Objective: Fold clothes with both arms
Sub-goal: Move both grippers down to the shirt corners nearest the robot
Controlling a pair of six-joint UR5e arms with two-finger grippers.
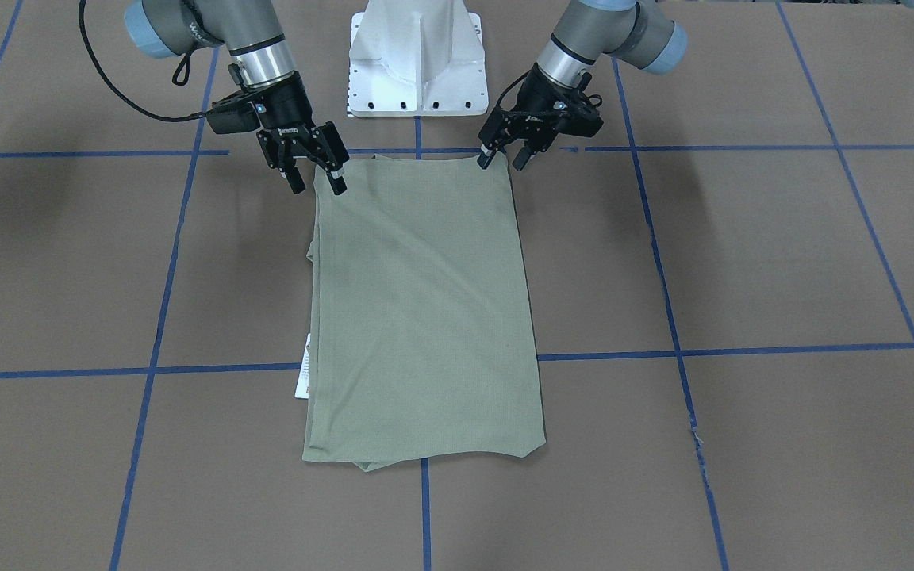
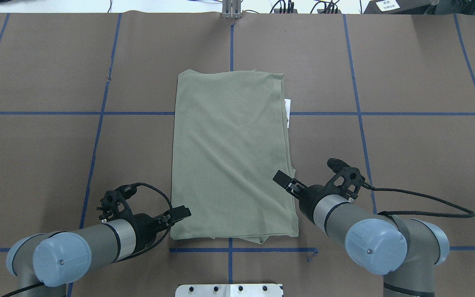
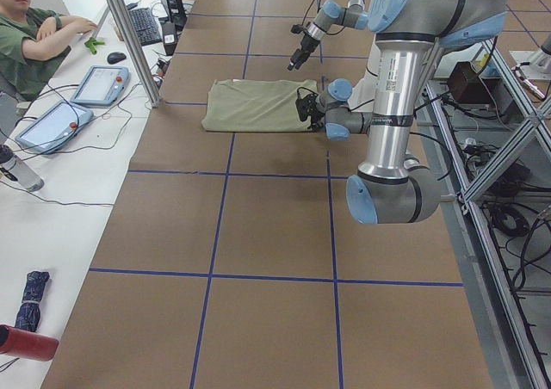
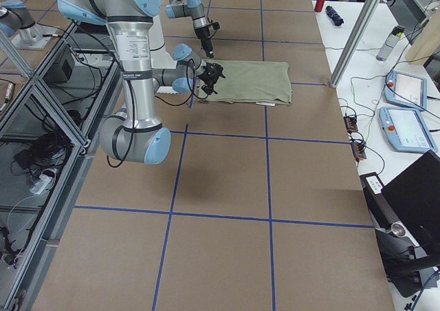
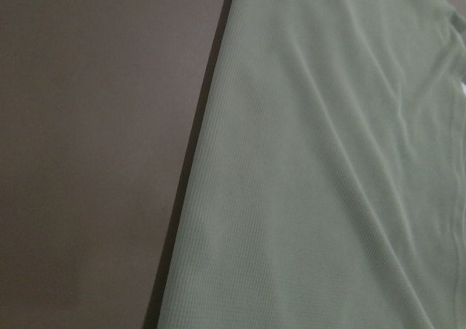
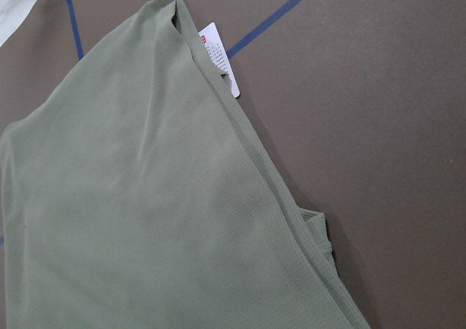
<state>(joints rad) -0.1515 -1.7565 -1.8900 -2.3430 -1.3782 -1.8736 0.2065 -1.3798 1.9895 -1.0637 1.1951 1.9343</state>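
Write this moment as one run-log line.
shirt: folded rectangle, flat | left hand: open, at robot-side corner | right hand: open, at other robot-side corner

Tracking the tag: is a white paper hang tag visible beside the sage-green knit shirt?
Yes, the white tag pokes from the green shirt's edge.

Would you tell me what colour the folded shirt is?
The shirt is sage green; overhead exterior view shows it best.

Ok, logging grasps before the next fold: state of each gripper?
Left gripper: open, holding nothing, by a corner of the shirt.
Right gripper: open, holding nothing.
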